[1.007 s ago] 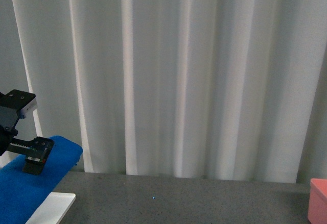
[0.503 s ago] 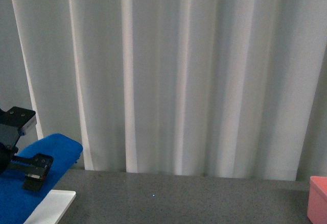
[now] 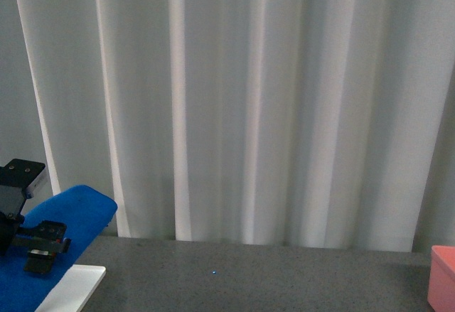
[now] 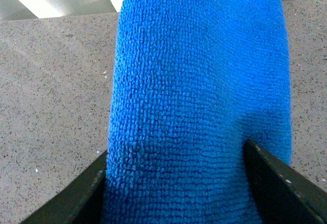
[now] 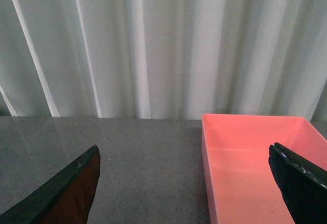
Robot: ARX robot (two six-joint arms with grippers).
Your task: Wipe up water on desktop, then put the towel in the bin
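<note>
The bright blue towel (image 3: pixel 75 216) hangs at the far left of the front view, held by my left gripper (image 3: pixel 35 251) above the dark grey desktop (image 3: pixel 249 276). In the left wrist view the towel (image 4: pixel 199 96) fills the space between the two dark fingers (image 4: pixel 276 183), which are shut on it, with the speckled desktop (image 4: pixel 51 91) around it. My right gripper (image 5: pixel 184 183) is open and empty above the desktop (image 5: pixel 143 157), beside a pink bin (image 5: pixel 250 163). The bin's corner (image 3: pixel 442 276) shows at the right edge of the front view.
A white tray edge (image 3: pixel 75 287) lies at the lower left under the towel. A pale pleated curtain (image 3: pixel 249 106) closes off the back of the desktop.
My left gripper with the towel has sunk lower and drawn a little to the left. The towel's upper fold stays at about the same height.
</note>
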